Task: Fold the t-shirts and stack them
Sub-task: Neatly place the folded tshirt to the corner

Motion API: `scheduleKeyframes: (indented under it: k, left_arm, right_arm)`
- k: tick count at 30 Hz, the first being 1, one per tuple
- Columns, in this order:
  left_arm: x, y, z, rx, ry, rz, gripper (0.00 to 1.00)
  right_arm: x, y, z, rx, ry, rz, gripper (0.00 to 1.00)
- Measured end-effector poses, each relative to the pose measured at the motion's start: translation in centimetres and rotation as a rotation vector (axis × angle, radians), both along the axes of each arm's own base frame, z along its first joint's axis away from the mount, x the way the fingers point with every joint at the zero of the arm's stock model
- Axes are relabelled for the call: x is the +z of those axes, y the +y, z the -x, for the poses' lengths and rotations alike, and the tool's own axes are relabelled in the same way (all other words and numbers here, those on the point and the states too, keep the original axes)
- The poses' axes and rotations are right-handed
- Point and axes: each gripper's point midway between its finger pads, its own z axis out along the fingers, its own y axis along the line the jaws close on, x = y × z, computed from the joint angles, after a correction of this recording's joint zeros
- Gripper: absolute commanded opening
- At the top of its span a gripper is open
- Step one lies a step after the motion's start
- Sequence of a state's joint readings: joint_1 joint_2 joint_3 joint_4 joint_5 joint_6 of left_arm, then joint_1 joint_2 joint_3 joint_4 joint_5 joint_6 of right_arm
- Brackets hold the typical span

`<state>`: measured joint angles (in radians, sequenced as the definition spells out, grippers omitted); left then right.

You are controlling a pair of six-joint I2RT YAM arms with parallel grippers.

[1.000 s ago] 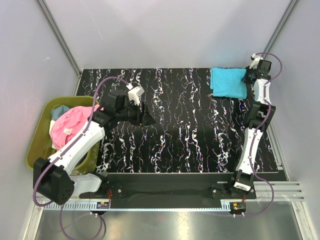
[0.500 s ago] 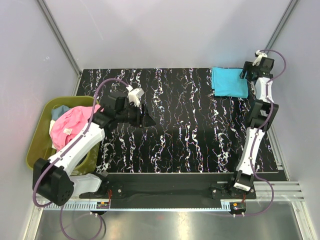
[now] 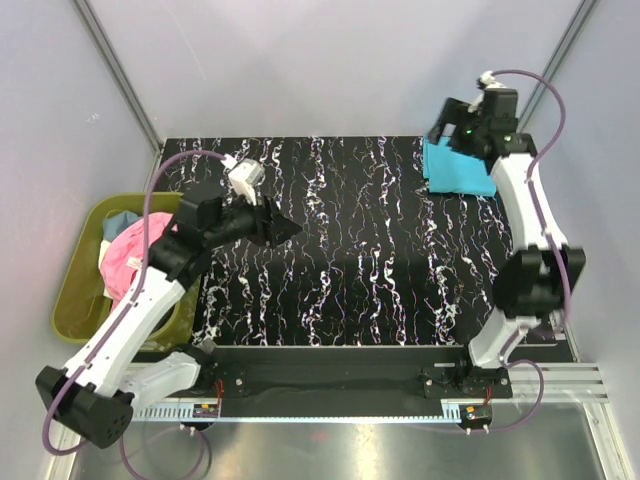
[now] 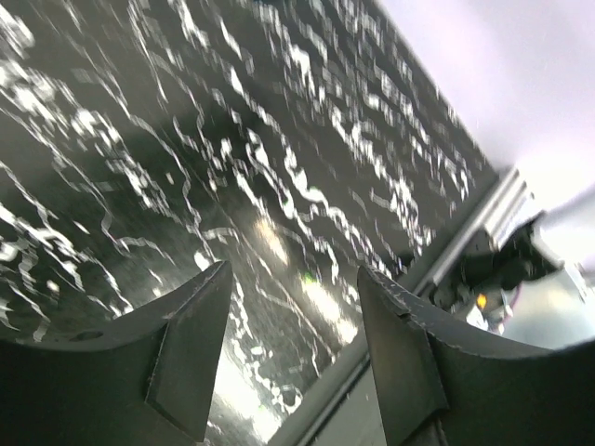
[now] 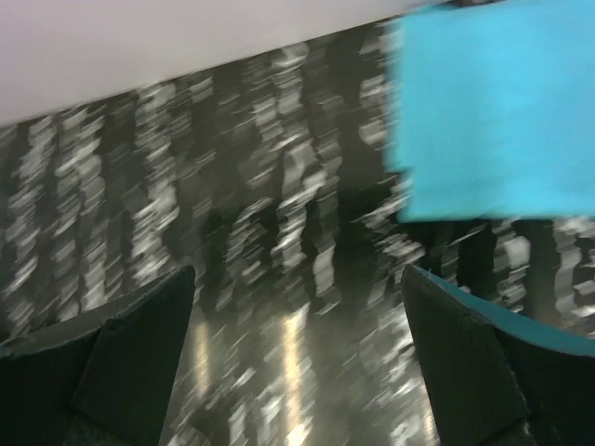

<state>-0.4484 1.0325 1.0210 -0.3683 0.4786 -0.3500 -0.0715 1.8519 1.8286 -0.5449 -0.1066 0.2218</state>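
Note:
A folded turquoise t-shirt lies flat at the far right corner of the black marbled table. My right gripper hovers high above its left far edge, open and empty. In the right wrist view the turquoise t-shirt fills the upper right, beyond the wide-open right gripper. A pink t-shirt is heaped in the olive bin over a light blue one. My left gripper hangs above the table's left part, open with nothing in it; the left gripper looks down at bare tabletop.
The olive bin sits off the table's left edge, under the left arm. Grey walls close the cell at the back and on both sides. A metal rail runs along the near edge by the arm bases.
My right gripper has opened, let go of the turquoise t-shirt, and risen and swung left off it. The left arm has lifted and turned slightly, its gripper staying open.

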Motion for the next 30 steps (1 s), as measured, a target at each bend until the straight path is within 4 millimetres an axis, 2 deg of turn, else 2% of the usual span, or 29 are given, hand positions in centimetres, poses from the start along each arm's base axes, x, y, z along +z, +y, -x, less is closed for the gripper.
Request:
scheduleKeyframes:
  k: [1, 3, 4, 5, 6, 9, 16, 18, 22, 25, 30]
  left_arm:
    - [0.9, 0.2, 0.0, 0.014, -0.025, 0.005, 0.68]
    - [2.8, 0.7, 0.0, 0.041, -0.072, 0.020, 0.70]
    - [3.7, 1.0, 0.2, 0.053, -0.091, 0.026, 0.87]
    - [4.6, 1.3, 0.5, 0.065, -0.114, 0.034, 0.94]
    - [5.4, 1.7, 0.8, 0.076, -0.133, 0.043, 0.99]
    - [6.8, 2.7, 1.6, 0.112, -0.167, 0.057, 0.99]
    - [6.7, 4.5, 3.0, 0.182, -0.172, 0.052, 0.99]
    - [6.6, 4.8, 3.3, 0.196, -0.170, 0.058, 0.99]
    - [6.5, 5.0, 3.8, 0.200, -0.169, 0.074, 0.99]
    - [6.5, 4.9, 4.1, 0.194, -0.166, 0.085, 0.99]
    - [6.6, 4.8, 4.3, 0.181, -0.167, 0.090, 0.99]
  right_arm:
    - [2.1, 3.2, 2.0, 0.057, -0.026, -0.028, 1.00]
    - [4.7, 7.8, 5.9, 0.147, -0.061, -0.083, 1.00]
    - [5.7, 9.5, 8.4, 0.188, -0.070, -0.115, 1.00]
    - [6.4, 10.6, 10.8, 0.215, -0.074, -0.147, 1.00]
    - [6.9, 11.2, 13.0, 0.236, -0.081, -0.179, 1.00]
    - [6.7, 11.5, 18.8, 0.250, -0.064, -0.256, 1.00]
    - [5.6, 11.2, 27.6, 0.246, -0.065, -0.328, 1.00]
    - [6.5, 10.6, 29.3, 0.231, -0.106, -0.320, 1.00]
    - [8.3, 9.7, 31.3, 0.202, -0.187, -0.300, 1.00]
    - [8.9, 9.5, 31.6, 0.194, -0.207, -0.301, 1.00]
    - [8.2, 9.6, 31.4, 0.185, -0.178, -0.318, 1.00]
